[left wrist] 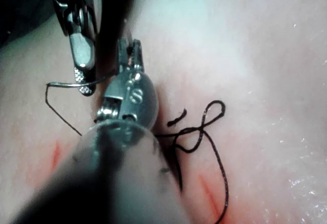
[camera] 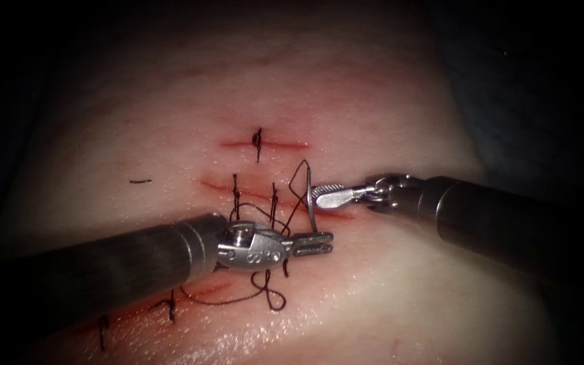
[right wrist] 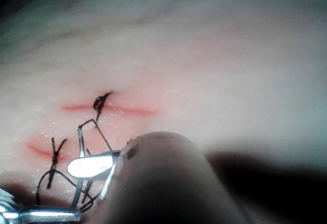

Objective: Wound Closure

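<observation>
Needle (camera: pixel 311 215) is standing upright between our two tools over the cut (camera: pixel 285 203), clear of the tissue (camera: pixel 386 115); our right tool (camera: pixel 320 195) is holding open jaws at it near the thread end while our left tool (camera: pixel 318 244) is clamping its lower end. Thread (camera: pixel 265 290) is lying looped beside the left shaft, so we are judging snagging the likeliest fault. Opposed pulling would be bending the needle.

Pale pink tissue (camera: pixel 386 115), red cuts (camera: pixel 265 143), black thread (camera: pixel 268 297), silver needle (camera: pixel 311 215)
</observation>
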Controlling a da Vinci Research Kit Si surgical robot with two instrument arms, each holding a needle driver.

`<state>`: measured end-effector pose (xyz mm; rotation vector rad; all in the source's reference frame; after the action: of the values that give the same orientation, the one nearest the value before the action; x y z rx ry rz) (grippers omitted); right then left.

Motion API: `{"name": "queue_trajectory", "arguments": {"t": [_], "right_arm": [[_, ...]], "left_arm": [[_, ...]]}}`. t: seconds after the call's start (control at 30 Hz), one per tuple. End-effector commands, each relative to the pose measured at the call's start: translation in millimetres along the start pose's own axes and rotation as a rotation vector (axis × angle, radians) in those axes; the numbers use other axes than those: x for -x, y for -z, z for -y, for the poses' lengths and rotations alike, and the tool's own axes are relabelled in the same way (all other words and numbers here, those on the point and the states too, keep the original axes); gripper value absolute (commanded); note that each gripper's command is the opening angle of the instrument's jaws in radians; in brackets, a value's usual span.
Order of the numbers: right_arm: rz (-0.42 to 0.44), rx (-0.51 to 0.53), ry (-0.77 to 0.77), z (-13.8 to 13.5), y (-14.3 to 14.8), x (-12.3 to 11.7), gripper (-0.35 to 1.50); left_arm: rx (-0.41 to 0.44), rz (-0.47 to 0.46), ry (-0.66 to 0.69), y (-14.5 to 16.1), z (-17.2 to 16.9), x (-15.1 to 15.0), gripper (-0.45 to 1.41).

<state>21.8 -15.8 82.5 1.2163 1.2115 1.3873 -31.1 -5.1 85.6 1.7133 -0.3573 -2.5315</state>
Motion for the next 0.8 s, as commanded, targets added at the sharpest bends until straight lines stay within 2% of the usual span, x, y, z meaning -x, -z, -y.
{"name": "queue_trajectory", "arguments": {"t": [0.03, 0.8], "right_arm": [[0.001, -0.002, 0.004, -0.5, -1.4, -0.3, 1.41], [0.015, 0.0, 0.006, -0.6, -1.9, 0.0, 1.38]], "left_arm": [[-0.001, 0.0, -0.006, -0.7, 0.1, 0.2, -0.45], [0.002, 0.003, -0.016, -1.0, 0.0, -0.5, -0.45]]}}
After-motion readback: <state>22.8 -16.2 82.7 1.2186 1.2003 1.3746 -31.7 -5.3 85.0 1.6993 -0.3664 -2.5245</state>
